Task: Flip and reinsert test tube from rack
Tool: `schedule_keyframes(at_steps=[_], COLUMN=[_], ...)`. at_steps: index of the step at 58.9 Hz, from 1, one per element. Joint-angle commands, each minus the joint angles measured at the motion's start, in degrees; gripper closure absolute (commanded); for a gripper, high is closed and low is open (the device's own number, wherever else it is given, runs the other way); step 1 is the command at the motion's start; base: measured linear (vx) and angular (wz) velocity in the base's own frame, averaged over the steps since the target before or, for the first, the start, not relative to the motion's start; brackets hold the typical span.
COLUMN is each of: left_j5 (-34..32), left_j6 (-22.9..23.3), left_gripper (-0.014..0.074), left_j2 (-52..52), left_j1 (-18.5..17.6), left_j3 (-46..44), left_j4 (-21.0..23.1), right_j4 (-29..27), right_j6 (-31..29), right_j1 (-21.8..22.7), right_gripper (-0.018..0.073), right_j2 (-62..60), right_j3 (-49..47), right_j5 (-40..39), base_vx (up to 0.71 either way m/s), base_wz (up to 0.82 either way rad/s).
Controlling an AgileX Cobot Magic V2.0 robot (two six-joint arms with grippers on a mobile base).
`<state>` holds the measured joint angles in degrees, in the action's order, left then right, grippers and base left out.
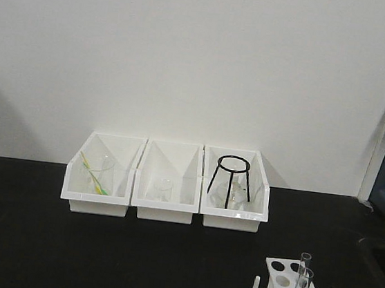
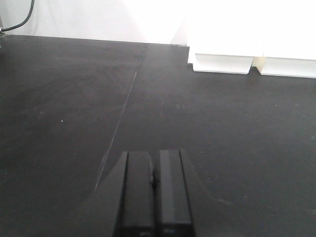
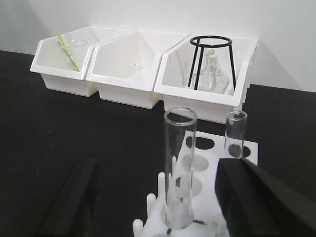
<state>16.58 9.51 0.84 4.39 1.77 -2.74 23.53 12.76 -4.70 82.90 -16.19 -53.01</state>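
**A:** Where is the test tube (image 3: 180,163)?

**B:** It stands upright in a near hole of the rack (image 3: 212,154), lower centre of the right wrist view. A second tube (image 3: 236,133) stands further back and to the right.

**A:** And the claws?

**B:** The right claw (image 3: 157,170) is spread wide, with one finger at each side of the frame. The tube is between them, untouched. The left claw (image 2: 155,197) is closed on nothing, above bare black table (image 2: 59,98).

**A:** How will the tube handle?

**B:** Probably light, stiff, slick and breakable, since it is thin glass. A gentle pinch on the bare upper part, above the rack's plate, looks best. Squeezing at the open lip seems riskier.

**A:** What does each view add?

**B:** The front view puts the rack (image 1: 286,285) in the lower right corner, well apart from the three bins (image 1: 163,214) by the wall, but it crops the claw. Only the right wrist view shows the tube framed by the fingers. The left wrist view shows no rack at all.
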Motion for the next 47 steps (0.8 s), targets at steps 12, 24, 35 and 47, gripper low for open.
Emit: schedule_keyframes(at_steps=[12,24,35,47], left_j5=[-5.0,-5.0,-5.0,-5.0], left_j6=[0.0,0.0,0.0,0.0], left_gripper=[0.0603,0.0603,0.0603,0.0603], left_j2=[0.7,0.7,0.7,0.7], left_j1=[-0.4,-0.4,-0.4,-0.4], left_j3=[0.1,0.1,0.1,0.1], left_j4=[0.2,0.2,0.2,0.2], right_j4=[-0.5,-0.1,0.0,0.0], right_j6=[-1.0,-1.0,-1.0,-1.0], right_j1=[0.0,0.0,0.0,0.0], right_gripper=[0.0009,0.0030,0.0137,0.0310], right_j2=[6.9,10.2,10.3,10.3], right_j3=[-8.6,-10.7,-10.7,-10.7], right_j5=[-6.9,-7.0,-6.6,-6.3], base_vx=[0.00,0.00,0.00,0.00], base_wz=[0.00,0.00,0.00,0.00])
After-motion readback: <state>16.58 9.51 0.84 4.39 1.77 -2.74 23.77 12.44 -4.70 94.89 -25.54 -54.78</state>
